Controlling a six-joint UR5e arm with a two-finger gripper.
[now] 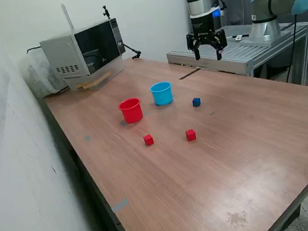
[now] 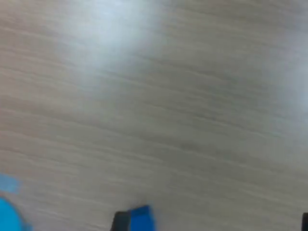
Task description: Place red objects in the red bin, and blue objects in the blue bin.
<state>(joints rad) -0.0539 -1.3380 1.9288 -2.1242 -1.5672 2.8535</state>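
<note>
While jaws (image 1: pixel 207 53) hang apart, blue cube (image 1: pixel 196 102) below

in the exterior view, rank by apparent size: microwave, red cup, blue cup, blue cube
1. Microwave, clearly the largest.
2. Red cup and light blue cup: they look alike, so no ranking between them.
3. Blue cube, smallest, much smaller than either cup.

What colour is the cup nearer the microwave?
Red; the cup shows best in the exterior view.
</note>
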